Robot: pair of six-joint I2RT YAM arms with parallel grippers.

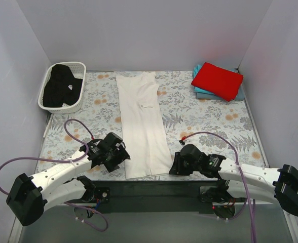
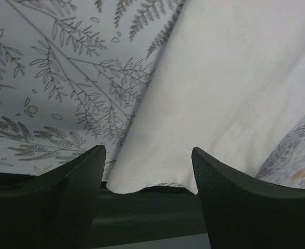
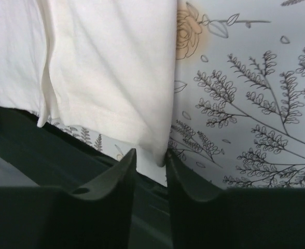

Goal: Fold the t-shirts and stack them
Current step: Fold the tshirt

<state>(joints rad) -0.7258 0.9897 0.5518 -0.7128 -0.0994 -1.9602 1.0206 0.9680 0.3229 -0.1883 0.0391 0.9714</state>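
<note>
Fingers of my left gripper (image 2: pixel 147 155) stand wide apart, holding nothing, astride the near left corner of the white shirt (image 1: pixel 143 121). The shirt lies as a long strip on the floral cloth (image 1: pixel 199 116). My right gripper (image 3: pixel 151 155) is nearly closed at the near right corner; I cannot tell whether it pinches.

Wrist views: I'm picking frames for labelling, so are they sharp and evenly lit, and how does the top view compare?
Left wrist view: sharp, cool cast, white t-shirt shows little fold detail, left gripper nearly black. Right wrist view: sharp, warmer, folds readable, right gripper equally dark. Top external view: soft even light, faint shadows, no glare.
</note>
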